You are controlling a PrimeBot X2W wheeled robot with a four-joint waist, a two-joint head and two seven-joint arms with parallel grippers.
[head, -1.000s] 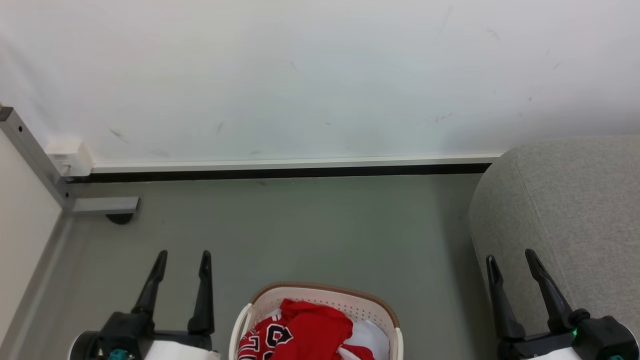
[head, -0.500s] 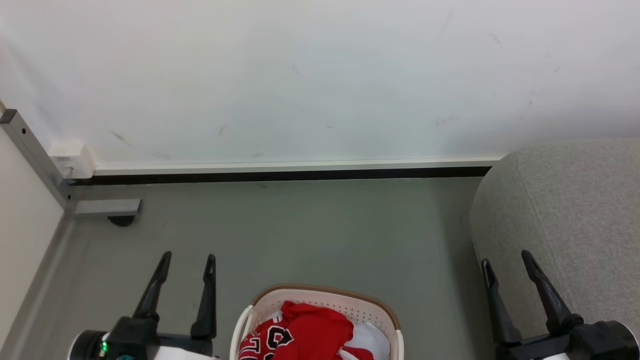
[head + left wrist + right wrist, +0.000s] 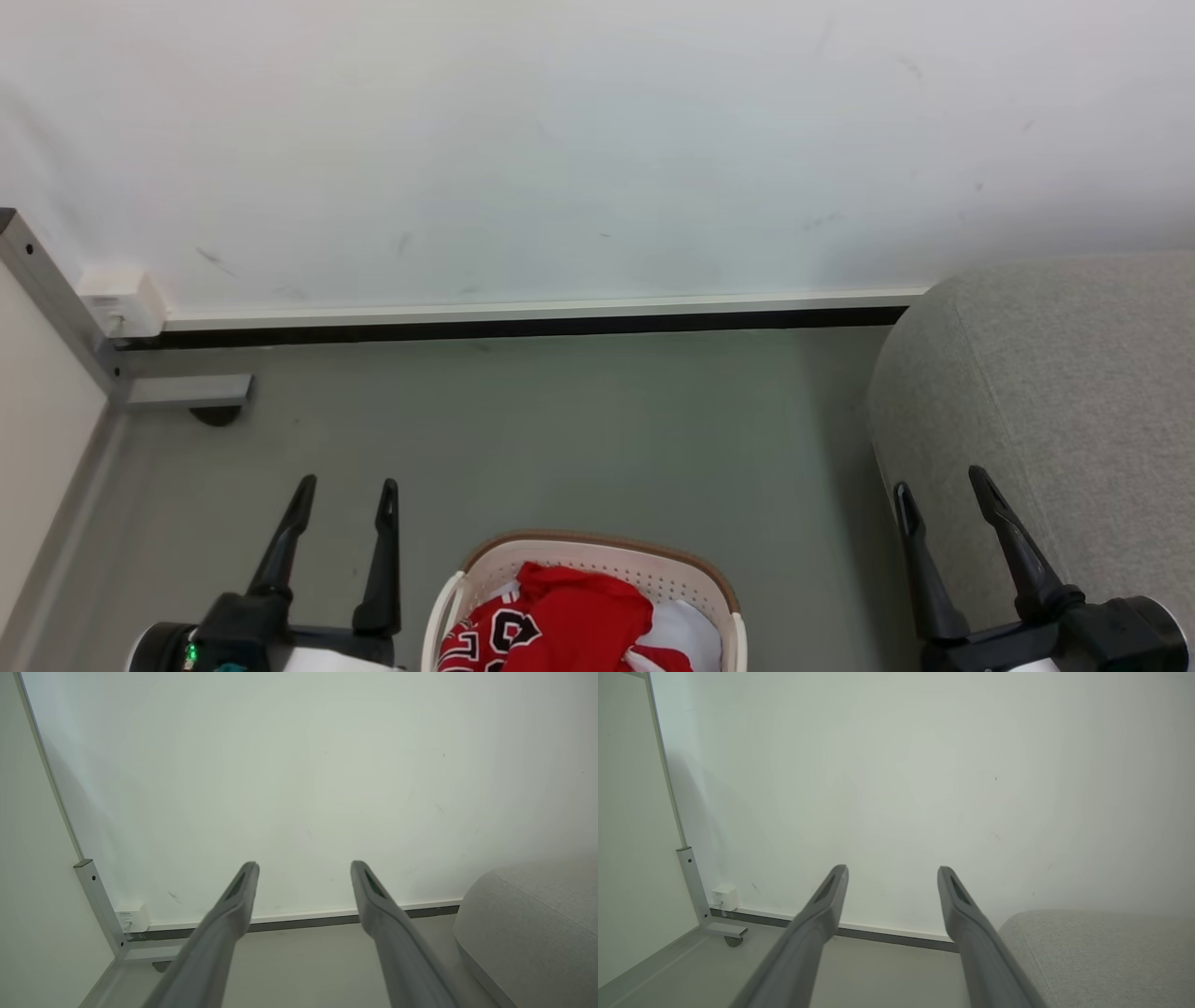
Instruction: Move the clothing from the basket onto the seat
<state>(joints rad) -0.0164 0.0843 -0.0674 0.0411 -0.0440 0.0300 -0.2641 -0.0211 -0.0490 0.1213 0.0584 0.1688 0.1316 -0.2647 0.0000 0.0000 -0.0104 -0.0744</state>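
Note:
The cream-white basket with a brown rim stands on the floor at the bottom centre of the head view. Red clothing with black-and-white lettering lies bunched inside it, over a pale sheet. The grey sofa seat fills the right side, and its rounded end shows in the wrist views. My left gripper is open and empty, left of the basket. My right gripper is open and empty, right of the basket beside the sofa's edge.
A white wall with a dark baseboard runs across the back. A grey metal post with a foot bracket and a small white box stands at the left, next to a pale panel. Grey floor lies between basket and wall.
The head view has shifted slightly, so the scene sits a little lower and to the left. Both grippers remain open in about the same places.

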